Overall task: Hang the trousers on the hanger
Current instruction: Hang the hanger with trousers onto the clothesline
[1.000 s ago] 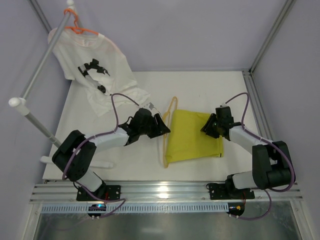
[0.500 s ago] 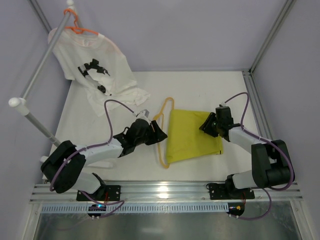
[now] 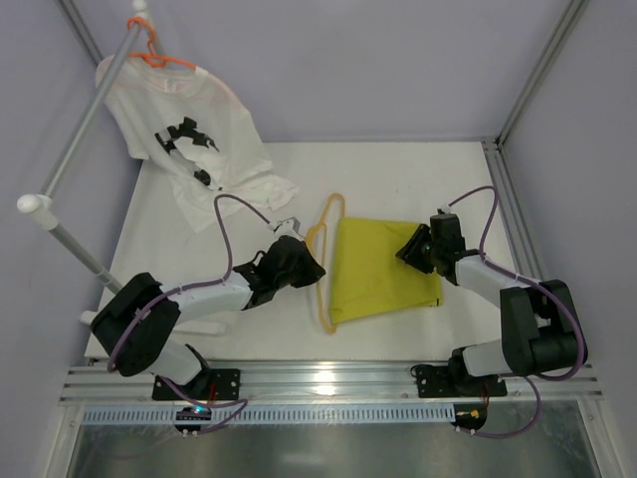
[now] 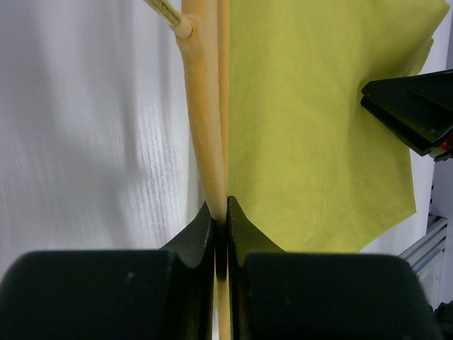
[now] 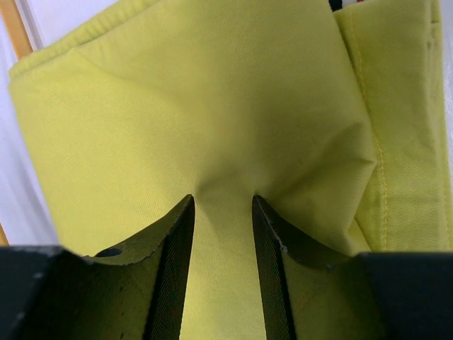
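The yellow-green trousers (image 3: 383,271) lie folded on the white table, right of centre. The thin yellow hanger (image 3: 320,261) lies along their left edge, its hook pointing away from the arms. My left gripper (image 3: 315,271) is shut on the hanger's bar (image 4: 205,127), which runs straight up from between the jaws (image 4: 220,212); the trousers (image 4: 318,127) lie just right of it. My right gripper (image 3: 411,249) sits on the trousers' upper right part. Its fingers (image 5: 221,205) stand part open over the trousers (image 5: 212,113), and the cloth puckers toward them.
A white T-shirt with black print (image 3: 194,139) hangs on an orange hanger (image 3: 159,55) from a metal rail (image 3: 85,129) at the back left. Metal frame posts (image 3: 537,70) stand at the table's back right corner. The right gripper's black body (image 4: 414,113) shows in the left wrist view.
The left gripper's jaws, open half a second ago beside the hanger, have closed on its bar. The right arm and the trousers have stayed put.
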